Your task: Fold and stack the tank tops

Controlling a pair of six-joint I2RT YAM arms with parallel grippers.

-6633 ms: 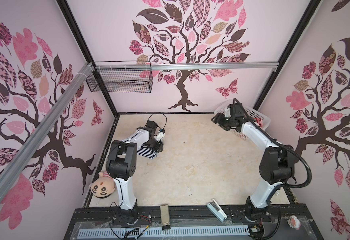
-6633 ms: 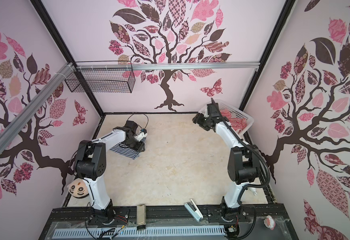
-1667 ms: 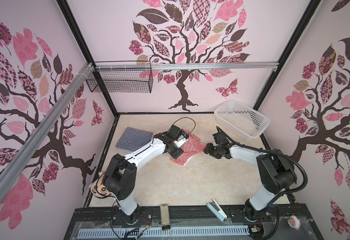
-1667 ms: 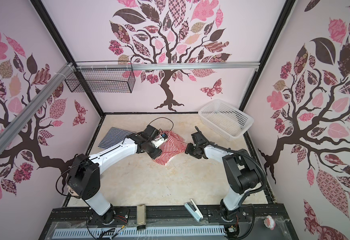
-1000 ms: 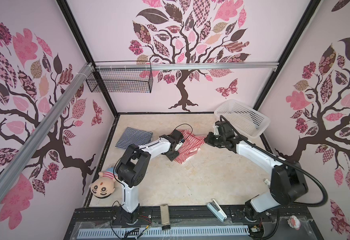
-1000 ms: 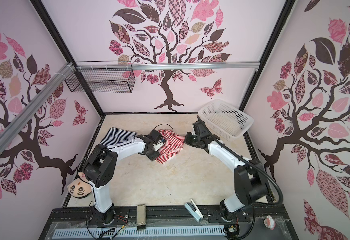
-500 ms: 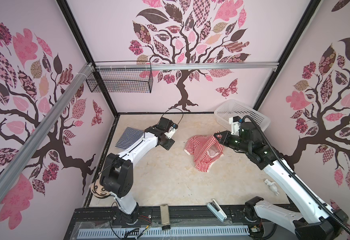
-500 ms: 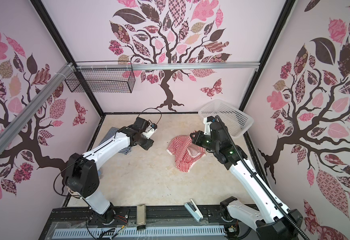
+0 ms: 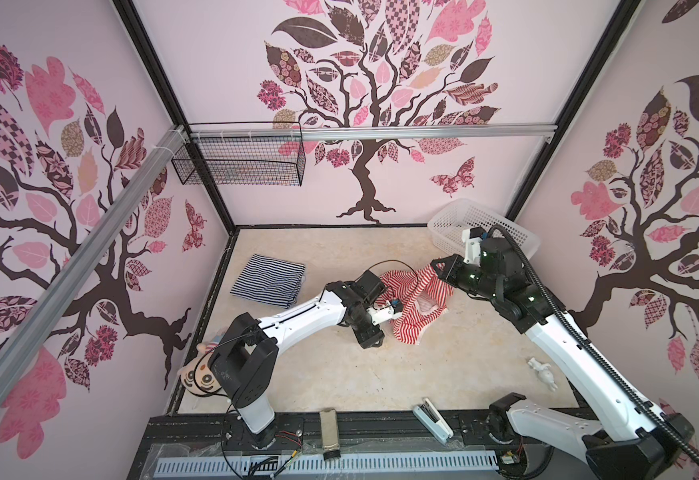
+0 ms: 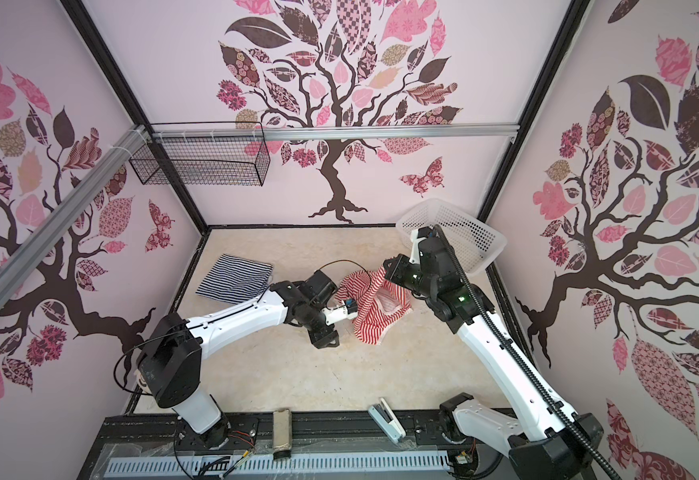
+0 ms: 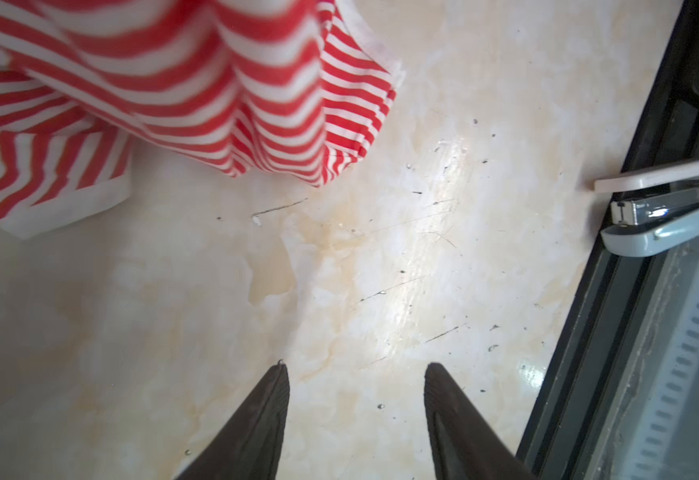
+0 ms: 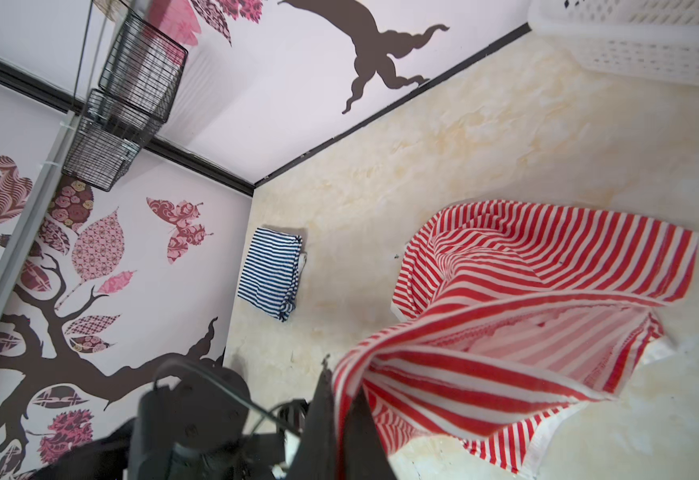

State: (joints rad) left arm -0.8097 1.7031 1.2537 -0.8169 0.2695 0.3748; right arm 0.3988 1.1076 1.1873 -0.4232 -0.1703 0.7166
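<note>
A two-armed robot works at a pale table (image 9: 318, 374). The navy top (image 9: 268, 280) lies folded flat near the far left corner. The red top (image 9: 412, 328) is not yet folded. The right claw (image 9: 437, 268) is pinched tight on an upper edge and holds it lifted, so it hangs crumpled with its hem on the table just right of the middle. The left claw (image 11: 356, 368) hovers over bare table beside that hem, jaws partly apart, holding nothing. The step in hand looks like spreading the red top flat for folding. Next, the left claw probably needs to grip a free edge so both arms can stretch the cloth out.
</note>
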